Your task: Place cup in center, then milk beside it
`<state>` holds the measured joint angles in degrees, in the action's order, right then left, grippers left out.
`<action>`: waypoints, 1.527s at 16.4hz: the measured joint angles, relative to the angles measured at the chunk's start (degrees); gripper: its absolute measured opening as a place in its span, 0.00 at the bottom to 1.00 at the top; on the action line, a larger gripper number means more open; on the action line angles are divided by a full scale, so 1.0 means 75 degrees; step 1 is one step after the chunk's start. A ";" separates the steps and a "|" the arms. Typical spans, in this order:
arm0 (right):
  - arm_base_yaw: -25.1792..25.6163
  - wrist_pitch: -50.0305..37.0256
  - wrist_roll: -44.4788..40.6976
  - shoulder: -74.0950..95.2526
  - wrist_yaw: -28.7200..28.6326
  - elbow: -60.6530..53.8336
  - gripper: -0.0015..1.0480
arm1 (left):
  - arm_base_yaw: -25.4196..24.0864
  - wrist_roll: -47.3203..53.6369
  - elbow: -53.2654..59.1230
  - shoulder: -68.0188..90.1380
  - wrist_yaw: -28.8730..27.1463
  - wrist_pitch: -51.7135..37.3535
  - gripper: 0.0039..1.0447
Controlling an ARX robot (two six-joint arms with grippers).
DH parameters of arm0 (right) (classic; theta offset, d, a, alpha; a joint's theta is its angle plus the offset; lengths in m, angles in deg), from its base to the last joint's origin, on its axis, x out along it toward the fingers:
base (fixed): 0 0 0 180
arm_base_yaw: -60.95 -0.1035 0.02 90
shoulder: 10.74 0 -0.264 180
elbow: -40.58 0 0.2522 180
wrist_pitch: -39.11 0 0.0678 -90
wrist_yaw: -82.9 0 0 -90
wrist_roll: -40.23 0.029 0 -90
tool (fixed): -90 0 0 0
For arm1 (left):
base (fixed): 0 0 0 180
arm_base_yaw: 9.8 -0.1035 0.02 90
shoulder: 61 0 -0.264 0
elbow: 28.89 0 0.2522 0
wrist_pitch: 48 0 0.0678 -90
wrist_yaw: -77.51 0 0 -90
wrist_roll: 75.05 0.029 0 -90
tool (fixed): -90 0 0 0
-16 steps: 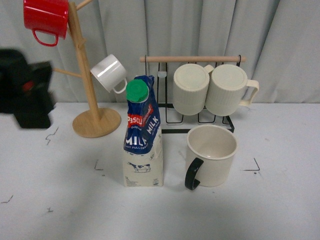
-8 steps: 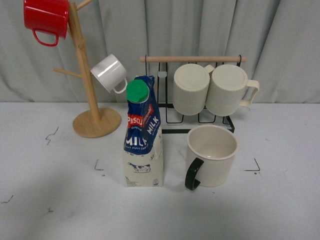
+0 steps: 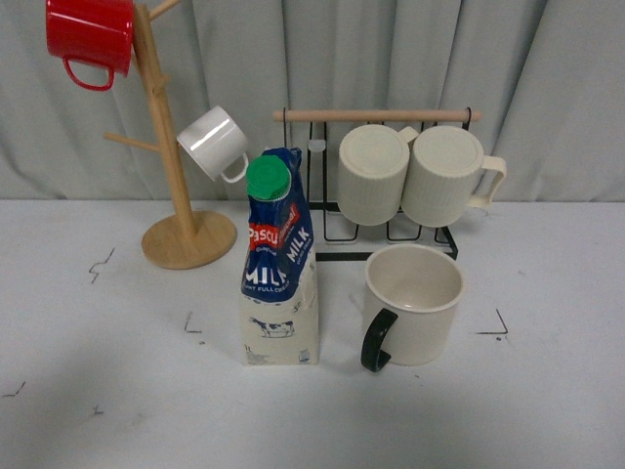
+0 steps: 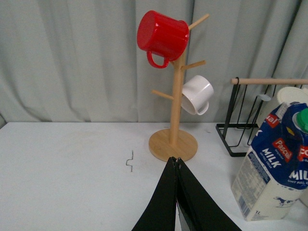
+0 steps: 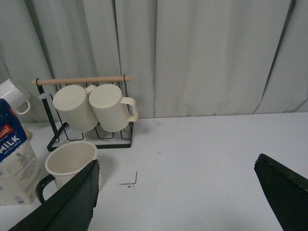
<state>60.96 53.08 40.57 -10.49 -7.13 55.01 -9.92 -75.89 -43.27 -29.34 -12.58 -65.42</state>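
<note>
The cup, a wide cream mug with a black loop handle, stands upright on the white table, handle toward the camera. The milk, a tall carton with a blue top and green cap, stands just left of it, a small gap between them. Neither gripper shows in the front view. In the left wrist view my left gripper is shut and empty, left of the milk. In the right wrist view my right gripper is open wide and empty, right of the cup and milk.
A black wire rack with a wooden bar holds two ribbed cream mugs behind the cup. A wooden mug tree at back left carries a red mug and a small white mug. Grey curtain behind.
A dark blurred arm at the left edge of the front view one second ago has moved out of view. The cup and the milk have not moved.
</note>
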 joint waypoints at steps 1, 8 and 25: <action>0.0000 -0.0003 -0.0003 0.0000 0.0003 0.0000 0.94 | 0.0026 0.0000 0.0000 -0.0099 0.0017 0.0102 0.01; 0.0000 0.0000 0.0000 0.0000 0.0003 0.0000 0.94 | 0.0023 0.0000 0.0000 -0.1043 0.0012 0.1008 0.01; 0.0000 -0.0003 0.0000 0.0000 0.0003 0.0000 0.94 | 0.0023 0.0000 -0.0003 -0.4159 0.0012 0.4182 0.25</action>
<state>60.96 53.06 40.57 -10.49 -7.11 55.01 -9.74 -75.89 -43.29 -60.53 -12.50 -34.05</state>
